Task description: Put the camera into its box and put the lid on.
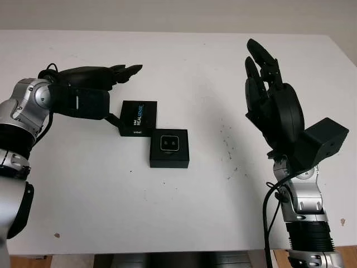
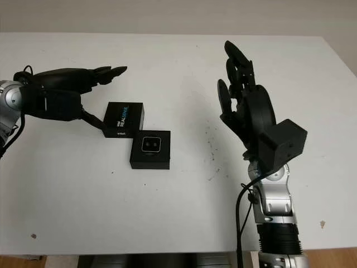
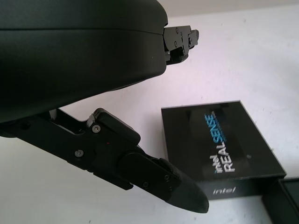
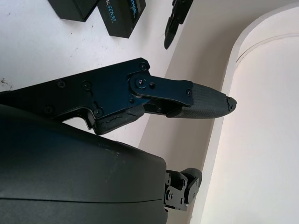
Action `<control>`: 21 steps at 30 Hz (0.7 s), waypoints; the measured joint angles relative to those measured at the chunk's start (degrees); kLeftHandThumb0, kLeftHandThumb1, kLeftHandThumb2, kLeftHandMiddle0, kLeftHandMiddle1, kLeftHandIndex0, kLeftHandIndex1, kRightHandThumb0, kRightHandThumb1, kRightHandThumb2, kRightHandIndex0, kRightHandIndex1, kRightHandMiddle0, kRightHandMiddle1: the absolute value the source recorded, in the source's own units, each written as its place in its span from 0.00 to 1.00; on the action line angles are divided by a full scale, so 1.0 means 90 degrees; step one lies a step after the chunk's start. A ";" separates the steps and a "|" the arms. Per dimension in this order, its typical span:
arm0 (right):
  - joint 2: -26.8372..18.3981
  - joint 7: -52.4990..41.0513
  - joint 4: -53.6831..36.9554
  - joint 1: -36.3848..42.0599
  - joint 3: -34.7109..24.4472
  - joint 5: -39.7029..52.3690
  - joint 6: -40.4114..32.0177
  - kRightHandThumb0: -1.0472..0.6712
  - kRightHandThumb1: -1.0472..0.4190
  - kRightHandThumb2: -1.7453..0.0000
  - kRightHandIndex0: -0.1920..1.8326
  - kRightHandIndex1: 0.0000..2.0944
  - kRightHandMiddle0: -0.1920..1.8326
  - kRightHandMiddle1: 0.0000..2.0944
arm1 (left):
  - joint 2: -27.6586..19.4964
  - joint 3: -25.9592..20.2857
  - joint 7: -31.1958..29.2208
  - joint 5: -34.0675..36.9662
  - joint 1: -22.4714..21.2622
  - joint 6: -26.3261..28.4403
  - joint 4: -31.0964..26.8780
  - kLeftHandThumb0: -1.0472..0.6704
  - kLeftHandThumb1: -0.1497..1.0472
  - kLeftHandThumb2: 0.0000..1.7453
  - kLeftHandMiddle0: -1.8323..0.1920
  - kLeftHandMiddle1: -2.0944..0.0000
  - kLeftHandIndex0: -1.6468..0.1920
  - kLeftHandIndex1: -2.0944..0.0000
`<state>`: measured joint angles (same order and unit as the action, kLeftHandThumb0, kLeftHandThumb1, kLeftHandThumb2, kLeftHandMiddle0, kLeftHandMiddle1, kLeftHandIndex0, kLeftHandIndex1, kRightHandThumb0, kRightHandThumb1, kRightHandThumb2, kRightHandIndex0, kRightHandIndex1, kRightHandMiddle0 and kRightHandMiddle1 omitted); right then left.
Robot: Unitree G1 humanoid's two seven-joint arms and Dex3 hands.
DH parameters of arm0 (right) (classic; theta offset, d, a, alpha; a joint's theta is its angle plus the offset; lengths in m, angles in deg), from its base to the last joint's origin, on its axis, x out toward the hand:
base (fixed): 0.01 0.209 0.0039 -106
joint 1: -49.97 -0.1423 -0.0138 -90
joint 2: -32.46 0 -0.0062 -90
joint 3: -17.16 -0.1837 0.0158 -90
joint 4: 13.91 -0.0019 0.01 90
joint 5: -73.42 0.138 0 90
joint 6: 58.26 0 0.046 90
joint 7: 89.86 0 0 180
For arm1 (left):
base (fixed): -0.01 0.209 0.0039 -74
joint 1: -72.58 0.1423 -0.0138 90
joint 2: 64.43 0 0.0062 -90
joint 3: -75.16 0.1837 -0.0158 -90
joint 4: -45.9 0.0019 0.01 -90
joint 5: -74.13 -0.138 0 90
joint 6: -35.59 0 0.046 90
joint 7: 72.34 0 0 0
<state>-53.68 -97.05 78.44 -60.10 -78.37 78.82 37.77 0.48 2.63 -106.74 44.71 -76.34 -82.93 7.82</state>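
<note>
Hovering open just beside the lid (image 1: 138,118), the left hand (image 1: 106,78) is far nearer it than the open right hand (image 1: 273,103), raised toward the desk's (image 1: 195,212) right edge.

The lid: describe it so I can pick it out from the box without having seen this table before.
On the white table, two black squares lie corner to corner left of the middle. The lid is the one farther from the robot, just below the left hand, which is open. It has REALSENSE printed on a plain closed top, while the box beside it lies open with the camera seated inside.
</note>
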 measured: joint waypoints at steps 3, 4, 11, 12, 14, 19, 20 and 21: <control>0.0024 0.0022 0.0000 0.0000 0.0002 -0.0019 -0.0028 0.22 0.00 0.67 0.09 0.03 0.00 0.26 | -0.0024 -0.0010 -0.0063 0.0117 0.0114 0.0005 -0.0022 0.18 0.83 0.03 1.00 1.00 1.00 1.00; 0.0028 0.0014 0.0000 0.0000 0.0004 -0.0019 -0.0040 0.22 0.00 0.68 0.09 0.03 0.00 0.26 | -0.0036 -0.0010 -0.0053 0.0120 0.0146 -0.0002 -0.0021 0.18 0.83 0.03 1.00 1.00 1.00 1.00; 0.0036 0.0001 -0.0001 0.0006 0.0010 -0.0043 -0.0074 0.22 0.00 0.68 0.10 0.04 0.00 0.28 | -0.0087 0.0028 0.0337 -0.0003 0.0192 -0.0090 0.0129 0.18 0.85 0.03 1.00 1.00 1.00 1.00; 0.0040 0.0006 -0.0001 0.0007 0.0010 -0.0053 -0.0074 0.22 0.00 0.68 0.10 0.04 0.00 0.29 | -0.0087 0.0050 0.0366 -0.0040 0.0195 -0.0080 0.0171 0.19 0.85 0.03 1.00 1.00 1.00 1.00; 0.0041 0.0001 -0.0002 0.0017 0.0009 -0.0076 -0.0074 0.22 0.00 0.67 0.09 0.03 0.00 0.28 | -0.0072 0.0075 0.0455 -0.0054 0.0215 -0.0072 0.0260 0.20 0.84 0.03 1.00 0.99 1.00 1.00; 0.0041 -0.0029 -0.0028 0.0063 0.0009 -0.0078 -0.0075 0.22 0.00 0.67 0.09 0.03 0.00 0.27 | 0.0015 0.0097 0.0828 -0.0056 0.0274 -0.0128 0.0500 0.21 0.83 0.03 0.98 0.98 0.98 0.99; 0.0042 -0.0031 -0.0029 0.0073 0.0009 -0.0078 -0.0075 0.22 0.00 0.67 0.09 0.03 0.00 0.27 | 0.0052 0.0096 0.0958 -0.0040 0.0281 -0.0156 0.0573 0.22 0.83 0.03 0.98 0.97 0.98 0.98; 0.0043 -0.0034 -0.0033 0.0088 0.0009 -0.0076 -0.0078 0.22 0.00 0.68 0.09 0.03 0.00 0.27 | 0.0088 0.0096 0.1079 -0.0025 0.0288 -0.0185 0.0653 0.22 0.83 0.03 0.97 0.97 0.98 0.98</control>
<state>-53.29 -97.36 78.13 -59.31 -78.29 78.13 37.07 1.28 3.49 -97.03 44.48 -73.75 -84.59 13.70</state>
